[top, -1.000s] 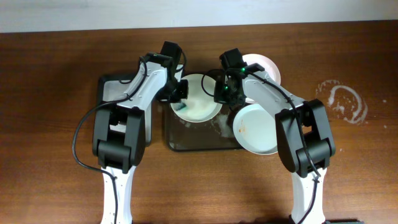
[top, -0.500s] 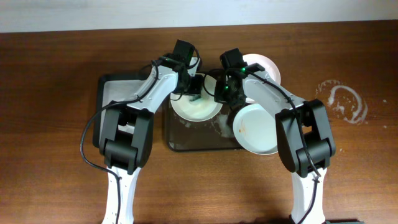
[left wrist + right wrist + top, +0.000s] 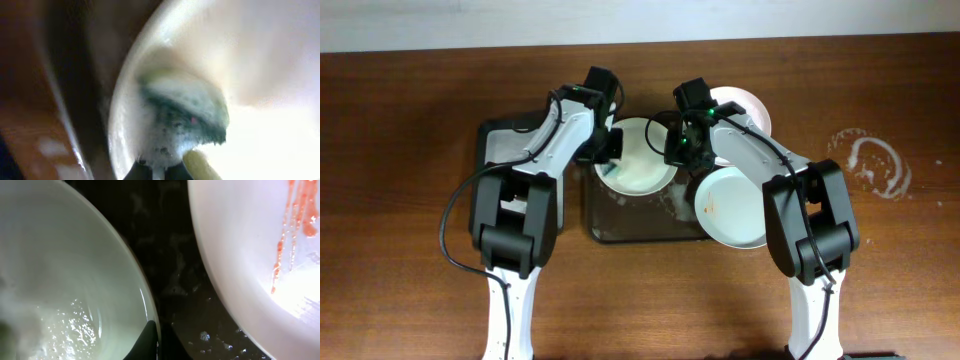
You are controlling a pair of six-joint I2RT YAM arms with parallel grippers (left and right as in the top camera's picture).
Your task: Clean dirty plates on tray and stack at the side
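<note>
Midway: the left claw (image 3: 609, 152) clamps a sponge (image 3: 182, 112) on the soapy plate (image 3: 642, 165) under it, whose rim the right claw (image 3: 672, 150) seems to pinch. Right of that claw a smeared plate (image 3: 730, 205) waits on the tray (image 3: 620, 230); a third plate (image 3: 745, 105) lies beyond it.

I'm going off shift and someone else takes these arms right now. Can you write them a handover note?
Left gripper: shut on the sponge, pressed onto the soapy plate.
Right gripper: shut on that plate's right rim, holding it at the far edge of the tray.
Smeared plate: on the tray's right side, orange streaks, unwashed.
Third plate: on the table beyond the tray, partly hidden.
Left to do: finish scrubbing, stack it, wash the smeared one.
</note>
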